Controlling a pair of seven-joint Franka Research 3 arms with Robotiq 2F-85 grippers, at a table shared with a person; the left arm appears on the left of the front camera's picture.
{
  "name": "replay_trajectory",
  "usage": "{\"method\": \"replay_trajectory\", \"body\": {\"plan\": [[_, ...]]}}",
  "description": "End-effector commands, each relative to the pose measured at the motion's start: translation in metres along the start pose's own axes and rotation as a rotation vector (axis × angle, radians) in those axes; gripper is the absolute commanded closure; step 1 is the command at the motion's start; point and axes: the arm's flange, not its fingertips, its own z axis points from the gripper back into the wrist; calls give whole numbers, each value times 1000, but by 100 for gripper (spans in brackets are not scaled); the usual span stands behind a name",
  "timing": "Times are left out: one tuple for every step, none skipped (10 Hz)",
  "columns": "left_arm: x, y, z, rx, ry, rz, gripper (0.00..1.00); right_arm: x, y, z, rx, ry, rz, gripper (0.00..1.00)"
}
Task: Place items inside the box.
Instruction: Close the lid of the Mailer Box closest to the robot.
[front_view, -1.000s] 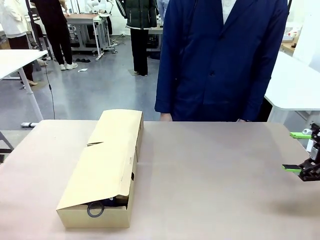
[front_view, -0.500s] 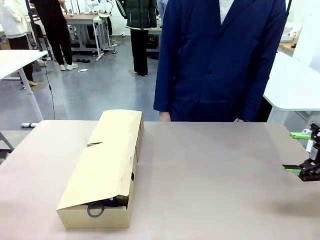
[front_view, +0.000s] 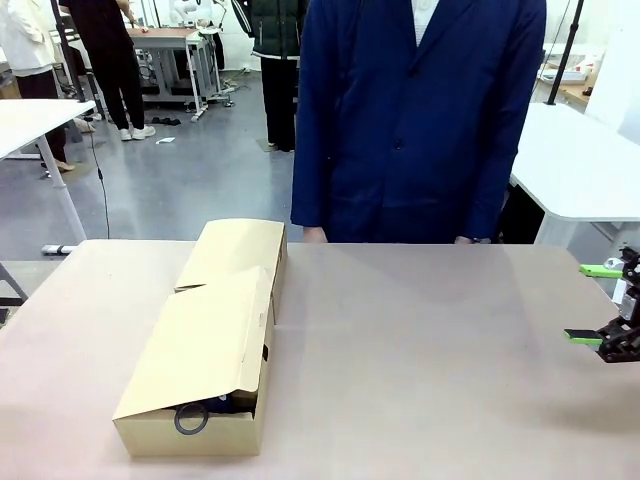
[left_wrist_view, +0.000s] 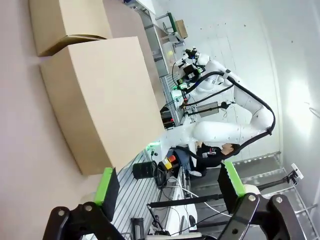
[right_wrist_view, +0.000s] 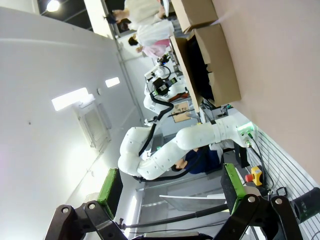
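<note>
Person (front_view: 415, 120) shifted left, box (front_view: 205, 340) well left of open right gripper (front_view: 605, 305)

bright even overhead light | soft shadows | wrist views wide-angle warped

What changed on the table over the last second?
Only the person moved, shifting toward picture left along the far edge. Nothing was taken hold of or let go. The box kept its place with flaps lowered and the pouch's ring pull showing at its near end. The right pincer stayed open and empty at the right edge.
</note>
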Motion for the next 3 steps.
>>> {"method": "replay_trajectory", "body": {"plan": [[-3,1,2,0,-4,-11,0,-2,3,1,-14,-2,-12,0],[-3,1,2,0,-4,-11,0,-2,3,1,-14,-2,-12,0],[-3,1,2,0,-4,-11,0,-2,3,1,-14,-2,-12,0]]}}
